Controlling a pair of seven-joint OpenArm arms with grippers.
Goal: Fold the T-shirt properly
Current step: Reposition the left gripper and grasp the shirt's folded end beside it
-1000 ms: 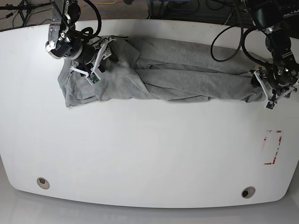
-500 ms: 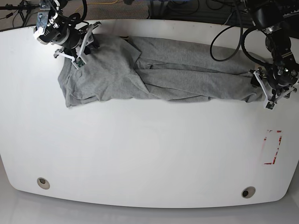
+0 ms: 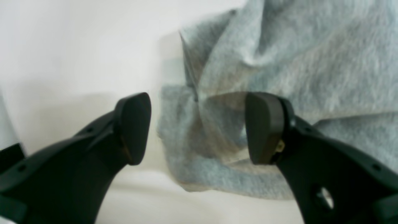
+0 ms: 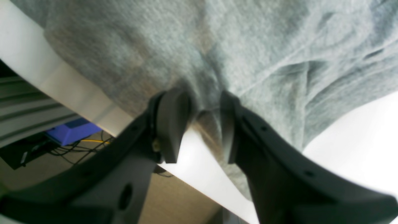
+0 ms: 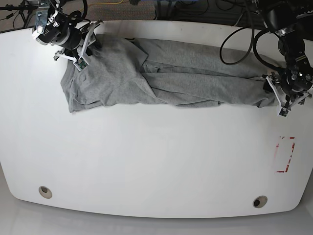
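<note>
now we list: right gripper (image 4: 199, 124) moved to 11 o'clock, jaws pinching t-shirt (image 5: 166, 73) edge; left gripper (image 3: 199, 127) jaws spread; spreading begins.

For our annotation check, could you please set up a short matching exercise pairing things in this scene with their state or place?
Column one:
1. T-shirt
2. left gripper
3. right gripper
4. red-marked rectangle

Column two:
A. jaws narrowed around a pinch of grey cloth by the table's far edge
B. on bare table, apart from the cloth
C. jaws wide apart at the end of the cloth
D. lying rumpled in a long band across the table

Pairs: 1-D, 2-C, 3-A, 4-B
</note>
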